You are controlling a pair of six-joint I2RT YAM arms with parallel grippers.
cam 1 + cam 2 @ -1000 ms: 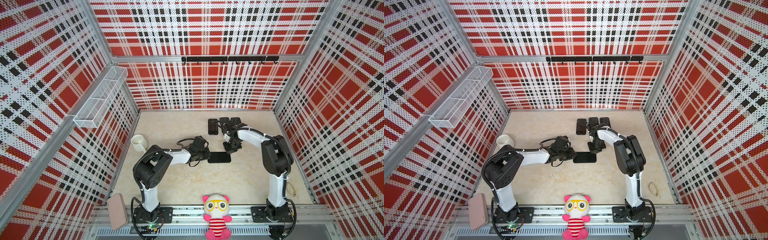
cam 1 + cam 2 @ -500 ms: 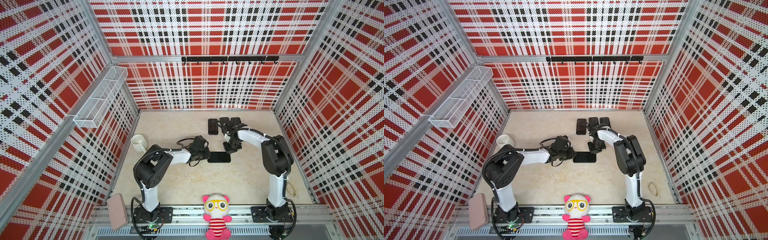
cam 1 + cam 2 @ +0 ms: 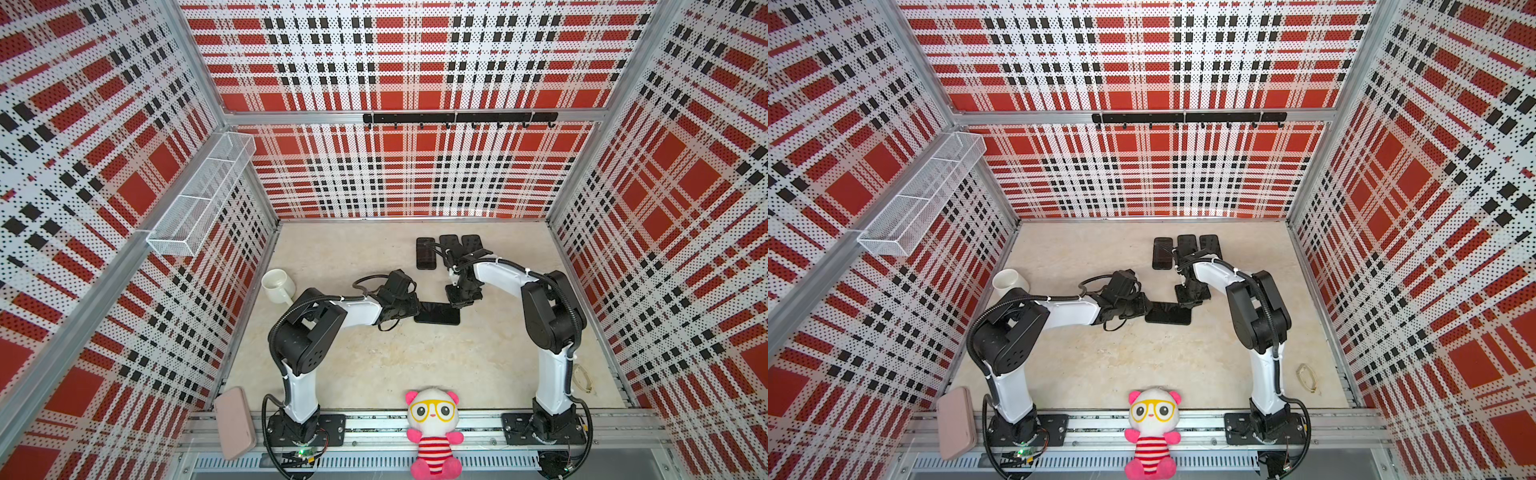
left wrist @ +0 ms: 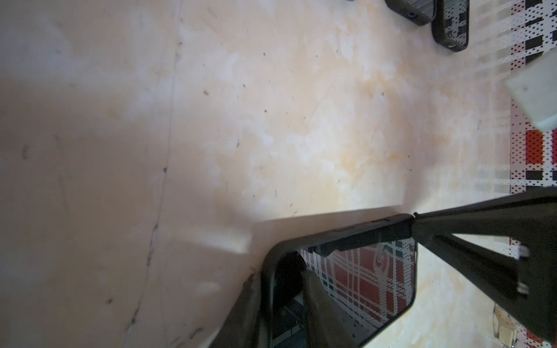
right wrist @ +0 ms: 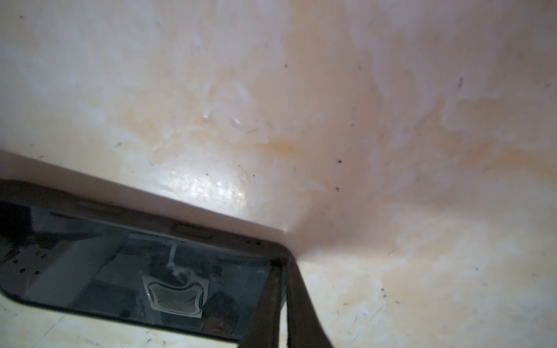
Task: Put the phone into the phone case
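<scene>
Enclosure: perforated metal walls (image 3: 415,62) printed in red, black and white plaid, on three sides.

Floor: beige marbled table (image 3: 374,374), scuffed.

White-and-black left arm (image 3: 357,313) and white-and-black right arm (image 3: 503,274) both reach in toward mid-table from their bases on the front rail.

Left wall: white wire mesh basket (image 3: 199,199), long, with dividers. Back wall: black hook rail (image 3: 459,118).

Front rail: white-and-pink plush toy (image 3: 434,432) with yellow glasses and a striped shirt. Front left corner: flat pink slab (image 3: 233,422) with rounded corners, leaning at the table edge.

White ceramic mug (image 3: 277,284) stands near the left wall, well apart from the work.

Glossy black rectangular phone (image 3: 440,314) (image 3: 1169,314) lies flat at mid-table, screen up, long side across both top views. In both wrist views its screen (image 4: 361,280) (image 5: 120,271) sits inside the raised rim of a black phone case (image 4: 346,233) (image 5: 90,208). Whether it is fully seated: cannot tell.

Three dark rectangular slabs (image 3: 426,253) lie in a row near the back wall, two of them partly under the right arm.

The left gripper (image 3: 415,309) (image 3: 1144,309) is at the phone's left end. In the left wrist view its two fingers straddle the rim at that end of the case. Whether it is clamped or loose: cannot tell.

The right gripper (image 3: 459,301) (image 3: 1187,301) is at the phone's far right corner, jaws together. Its dark finger (image 5: 289,301) lies over that corner of the case.
</scene>
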